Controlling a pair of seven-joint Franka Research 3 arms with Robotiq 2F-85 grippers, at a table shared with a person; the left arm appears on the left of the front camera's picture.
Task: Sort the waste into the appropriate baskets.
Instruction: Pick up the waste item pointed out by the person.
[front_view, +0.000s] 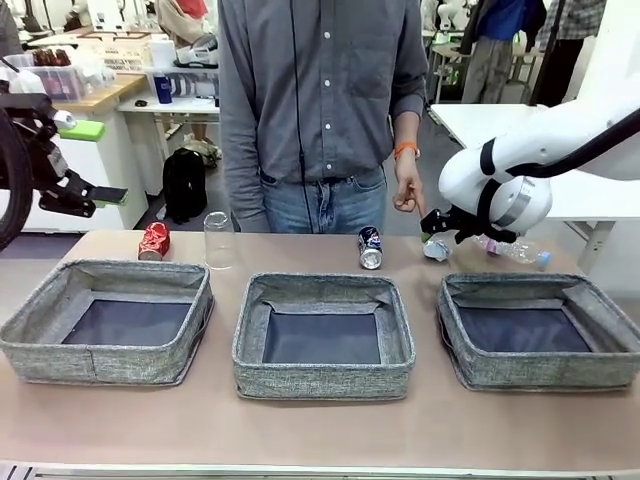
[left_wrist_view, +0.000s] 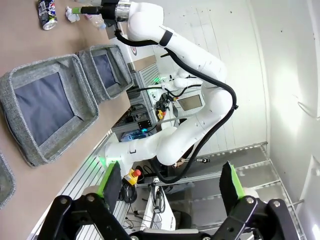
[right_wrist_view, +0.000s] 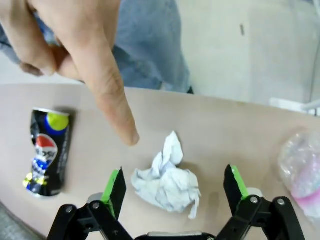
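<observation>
The right gripper (front_view: 432, 232) hangs low over the far side of the table (front_view: 320, 430), its jaws spread wide and holding nothing. The crumpled white paper wad (front_view: 436, 249) lies on the table just under its fingertips. In the right wrist view the wad (right_wrist_view: 165, 181) sits between the two green pads of that gripper (right_wrist_view: 175, 174), nearer one pad, with bare table showing on both sides of it. The person's hand (right_wrist_view: 85, 55) points a finger down just beside the wad. The dark blue soda can (front_view: 370, 247) lies on its side near the wad, and the clear bottle (front_view: 515, 250) lies on the wad's other side. The red soda can (front_view: 153, 241) and the clear plastic cup (front_view: 218, 240) stand behind the left of the three grey baskets (front_view: 323, 375). The left gripper (left_wrist_view: 170, 186) is raised off the table's left edge, spread open and empty.
</observation>
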